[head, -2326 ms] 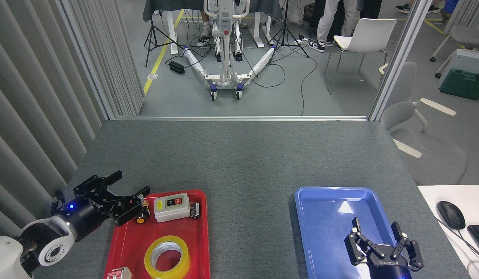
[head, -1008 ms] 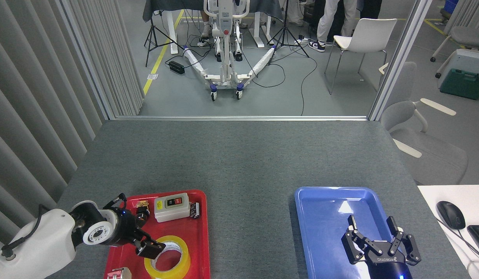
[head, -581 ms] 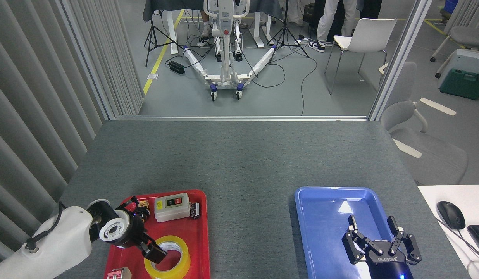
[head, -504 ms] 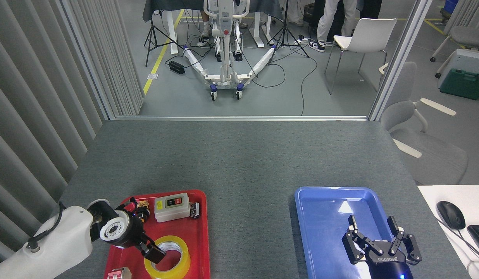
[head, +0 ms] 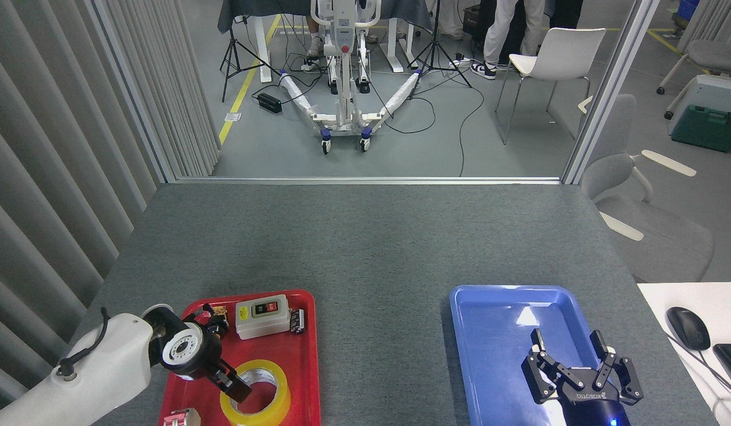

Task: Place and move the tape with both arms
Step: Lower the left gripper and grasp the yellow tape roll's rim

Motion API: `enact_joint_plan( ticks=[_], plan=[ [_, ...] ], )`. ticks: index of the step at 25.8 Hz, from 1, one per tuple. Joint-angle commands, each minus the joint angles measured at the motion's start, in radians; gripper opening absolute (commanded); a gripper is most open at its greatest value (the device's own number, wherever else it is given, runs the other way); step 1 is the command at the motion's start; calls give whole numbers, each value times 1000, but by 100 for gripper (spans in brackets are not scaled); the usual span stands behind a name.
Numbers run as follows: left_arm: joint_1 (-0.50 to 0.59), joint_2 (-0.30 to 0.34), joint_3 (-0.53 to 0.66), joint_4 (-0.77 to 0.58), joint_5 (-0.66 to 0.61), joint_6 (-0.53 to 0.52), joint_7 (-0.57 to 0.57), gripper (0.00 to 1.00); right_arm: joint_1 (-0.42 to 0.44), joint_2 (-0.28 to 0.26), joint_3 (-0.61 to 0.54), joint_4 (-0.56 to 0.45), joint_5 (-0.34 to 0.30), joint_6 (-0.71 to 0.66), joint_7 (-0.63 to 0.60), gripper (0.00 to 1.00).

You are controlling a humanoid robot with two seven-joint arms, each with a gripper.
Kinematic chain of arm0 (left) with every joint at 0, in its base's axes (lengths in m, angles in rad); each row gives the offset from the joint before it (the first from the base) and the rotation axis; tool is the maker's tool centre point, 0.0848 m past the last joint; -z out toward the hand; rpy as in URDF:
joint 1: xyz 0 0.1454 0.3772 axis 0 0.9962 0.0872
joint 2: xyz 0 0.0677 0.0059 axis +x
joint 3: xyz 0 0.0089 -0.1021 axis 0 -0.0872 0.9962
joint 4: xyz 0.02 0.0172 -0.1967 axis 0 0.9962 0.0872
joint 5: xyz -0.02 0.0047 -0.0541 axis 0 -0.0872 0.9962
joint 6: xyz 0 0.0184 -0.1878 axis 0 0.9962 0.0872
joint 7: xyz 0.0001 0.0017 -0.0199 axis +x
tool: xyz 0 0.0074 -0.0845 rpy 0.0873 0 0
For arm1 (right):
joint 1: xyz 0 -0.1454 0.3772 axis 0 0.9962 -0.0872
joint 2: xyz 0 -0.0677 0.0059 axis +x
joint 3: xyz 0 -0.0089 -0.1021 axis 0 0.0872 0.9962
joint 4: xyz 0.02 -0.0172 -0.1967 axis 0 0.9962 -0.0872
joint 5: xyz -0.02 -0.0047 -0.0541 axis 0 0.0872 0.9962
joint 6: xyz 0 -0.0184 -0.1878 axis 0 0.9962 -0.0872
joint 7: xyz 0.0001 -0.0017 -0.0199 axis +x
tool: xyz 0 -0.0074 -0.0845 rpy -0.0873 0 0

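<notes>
At the lower left of the frame, the left arm (head: 99, 370) has a smooth white shell, a thin black cable on top and a white ringed wrist disc ahead of its black gripper (head: 235, 387). At the lower right, the right gripper (head: 569, 361) is black with white lettering and a blue light.

1. Tape (head: 256, 391): translucent yellow, white core.
2. Left tray (head: 300, 361): red.
3. Right tray (head: 495, 331): blue.
4. Table (head: 365, 236): speckled grey.
5. Switch box (head: 262, 312): cream, with black and red buttons.
6. Grippers, left (head: 238, 387) and right (head: 569, 358): black; the right has white lettering.
7. Arms (head: 93, 378): white.
</notes>
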Motion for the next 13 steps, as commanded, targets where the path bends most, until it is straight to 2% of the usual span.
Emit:
enact_joint_plan(
  ticks=[1,5,11,13],
  plan=[
    [0,-3,1,4,-1,36,-82,76,-1,-1,0,-1,0,1,0,100],
    [0,-10,0,4,-2,45,-96,65,0,1,0,1,-2,1,0,100],
    [0,-38,1,22,-2,45,-93,63,-6,1,0,2,-2,1,0,100],
    [2,-46,1,34,-2,44,-91,54,-5,1,0,1,-2,1,0,100]
  ],
)
